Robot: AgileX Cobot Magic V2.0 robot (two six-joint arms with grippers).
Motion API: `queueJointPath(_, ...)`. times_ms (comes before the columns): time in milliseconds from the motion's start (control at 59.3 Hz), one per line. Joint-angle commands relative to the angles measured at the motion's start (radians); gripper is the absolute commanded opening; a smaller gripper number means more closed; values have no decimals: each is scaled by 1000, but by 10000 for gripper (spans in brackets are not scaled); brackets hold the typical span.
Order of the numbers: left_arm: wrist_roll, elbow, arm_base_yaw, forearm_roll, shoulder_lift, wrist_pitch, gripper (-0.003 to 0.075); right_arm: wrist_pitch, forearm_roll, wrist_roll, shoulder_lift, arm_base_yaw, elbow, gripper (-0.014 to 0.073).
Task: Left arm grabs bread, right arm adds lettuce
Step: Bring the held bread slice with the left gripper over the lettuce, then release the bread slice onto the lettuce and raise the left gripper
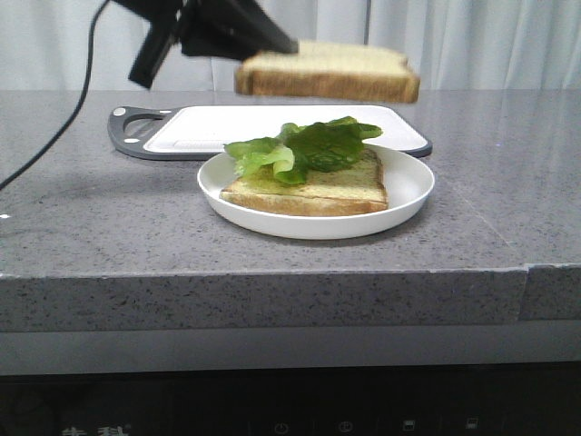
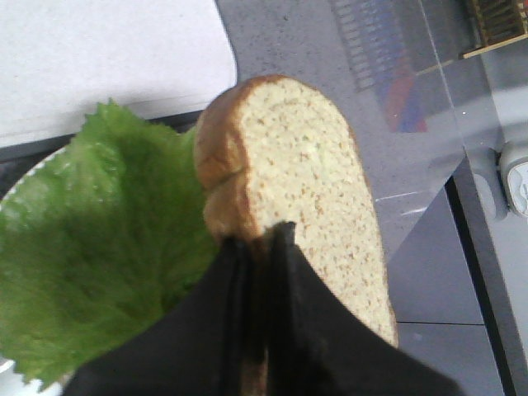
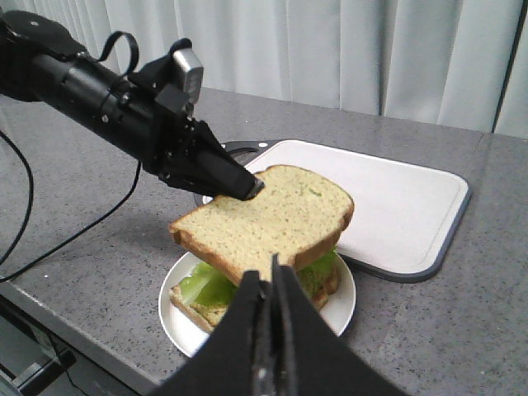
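The left arm's fingers (image 3: 247, 186) are pinching the bread (image 3: 264, 219) by its edge, hovering above the lettuce (image 1: 309, 147) (lying on the plated slice (image 1: 313, 191)); the right arm's fingers (image 3: 268, 285) are pressing together, empty.

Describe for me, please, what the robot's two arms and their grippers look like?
The left arm is matte black, cylindrical, ending in an angular black left gripper with pointed fingers; a silvery block sits near its wrist, and a thin black cable trails off. The right gripper shows similar pointed black fingers.
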Motion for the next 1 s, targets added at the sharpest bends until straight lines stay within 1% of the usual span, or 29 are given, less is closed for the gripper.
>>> queueJointPath(0, 9, -37, 3, -76, -23, 27, -20, -72, -4, -11, 0, -1, -24, -62)
queueJointPath(304, 10, -37, 3, -74, 20, 36, -20, -72, -4, -11, 0, -1, -24, -62)
queueJointPath(405, 10, -37, 3, -74, 20, 49, 0, -72, -4, -11, 0, -1, -24, -62)
queueJointPath(456, 10, -37, 3, -74, 20, 57, 36, -72, -4, -11, 0, -1, -24, -62)
queueJointPath(523, 10, -37, 3, -74, 20, 58, 106, -72, -4, -11, 0, -1, -24, -62)
queueJointPath(591, 10, -37, 5, -74, 20, 63, 195, -72, -4, -11, 0, -1, -24, -62)
queueJointPath(692, 10, -37, 20, -79, 18, 84, 351, -71, -4, -11, 0, -1, -24, -62)
queueJointPath(776, 10, -37, 45, -89, 5, 105, 437, -67, -4, -11, 0, -1, -24, -62)
queueJointPath(844, 12, -37, 67, -89, -15, 117, 469, -62, -4, -11, 0, -1, -24, -62)
queueJointPath(979, 28, -37, 124, -89, -68, 141, 470, -44, -4, -11, 0, -1, -24, -62)
